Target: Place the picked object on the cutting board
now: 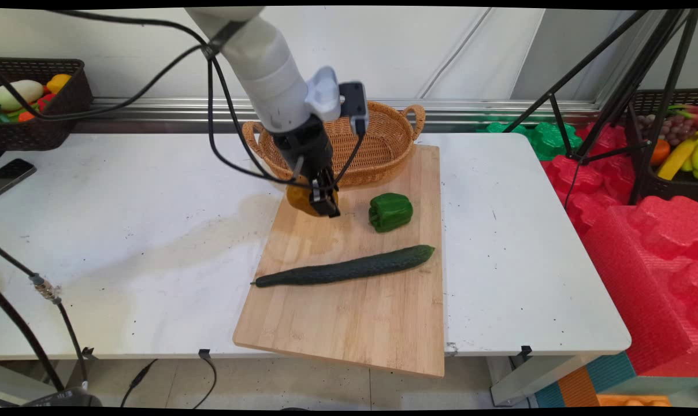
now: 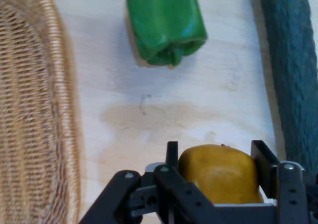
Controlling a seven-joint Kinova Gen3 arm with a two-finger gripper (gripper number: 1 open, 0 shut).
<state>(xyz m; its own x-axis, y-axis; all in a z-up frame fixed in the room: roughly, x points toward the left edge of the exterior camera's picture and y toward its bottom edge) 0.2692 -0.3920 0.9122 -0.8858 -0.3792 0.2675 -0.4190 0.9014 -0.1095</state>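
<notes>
Over the cutting board, tool clamping a yellow fruit; green pepper near, wicker basket behind

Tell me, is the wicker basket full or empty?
Empty. The wicker basket shows only bare weave inside; the yellow fruit sits in the gripper, outside it.

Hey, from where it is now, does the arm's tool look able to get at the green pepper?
Probably not yet: the tool is shut on a yellow-orange fruit. The green pepper lies uncovered close by.
</notes>
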